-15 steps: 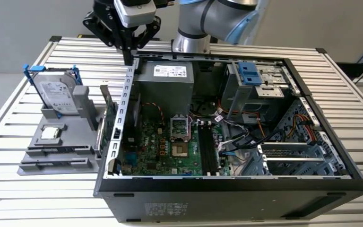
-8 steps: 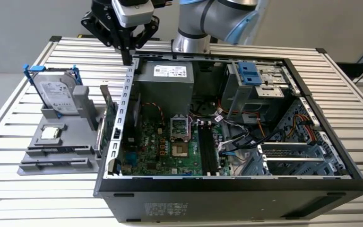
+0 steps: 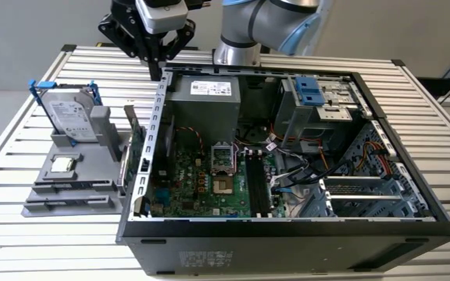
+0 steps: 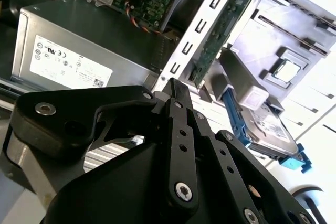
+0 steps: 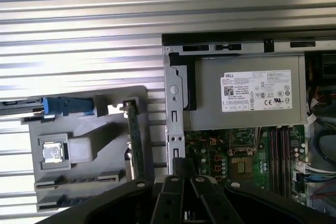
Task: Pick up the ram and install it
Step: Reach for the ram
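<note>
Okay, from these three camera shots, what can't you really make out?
Black slots on the motherboard: exterior view, too small and dark to tell whether they are filled.
Green card: first wrist view, seen edge-on, one end hidden behind the gripper.
Hard drive: second wrist view, partly covered by the gripper.

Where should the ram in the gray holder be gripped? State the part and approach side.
Pinch the ram across its two flat faces, midway along its top edge, coming straight down from above. It stands on its long edge in the gray holder, close beside the case wall, so likely only the top is free.
</note>
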`<state>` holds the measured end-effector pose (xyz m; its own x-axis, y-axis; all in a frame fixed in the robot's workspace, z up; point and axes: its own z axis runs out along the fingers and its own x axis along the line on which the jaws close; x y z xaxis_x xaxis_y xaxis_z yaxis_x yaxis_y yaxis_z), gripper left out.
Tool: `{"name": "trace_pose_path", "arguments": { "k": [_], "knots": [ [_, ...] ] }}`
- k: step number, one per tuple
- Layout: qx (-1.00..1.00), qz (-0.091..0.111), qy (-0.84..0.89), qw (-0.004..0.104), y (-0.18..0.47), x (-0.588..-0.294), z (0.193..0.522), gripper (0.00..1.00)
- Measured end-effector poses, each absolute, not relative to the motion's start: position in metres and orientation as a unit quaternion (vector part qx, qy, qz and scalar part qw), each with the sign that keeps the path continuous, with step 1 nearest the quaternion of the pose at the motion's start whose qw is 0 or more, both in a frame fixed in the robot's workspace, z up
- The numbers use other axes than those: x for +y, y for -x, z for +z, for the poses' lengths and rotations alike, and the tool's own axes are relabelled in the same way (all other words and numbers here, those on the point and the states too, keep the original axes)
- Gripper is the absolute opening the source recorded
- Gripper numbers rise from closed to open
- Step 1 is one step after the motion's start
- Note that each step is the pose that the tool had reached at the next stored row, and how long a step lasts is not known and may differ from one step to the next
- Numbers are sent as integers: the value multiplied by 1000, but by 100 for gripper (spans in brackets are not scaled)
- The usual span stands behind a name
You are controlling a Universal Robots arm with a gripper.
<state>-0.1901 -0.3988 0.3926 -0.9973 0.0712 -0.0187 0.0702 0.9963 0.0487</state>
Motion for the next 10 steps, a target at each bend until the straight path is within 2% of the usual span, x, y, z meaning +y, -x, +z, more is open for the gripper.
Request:
{"name": "trace_pose_path", "arguments": {
  "k": [10],
  "knots": [
    [999, 24, -35, 10, 193, -399, 393, 0]
  ]
}}
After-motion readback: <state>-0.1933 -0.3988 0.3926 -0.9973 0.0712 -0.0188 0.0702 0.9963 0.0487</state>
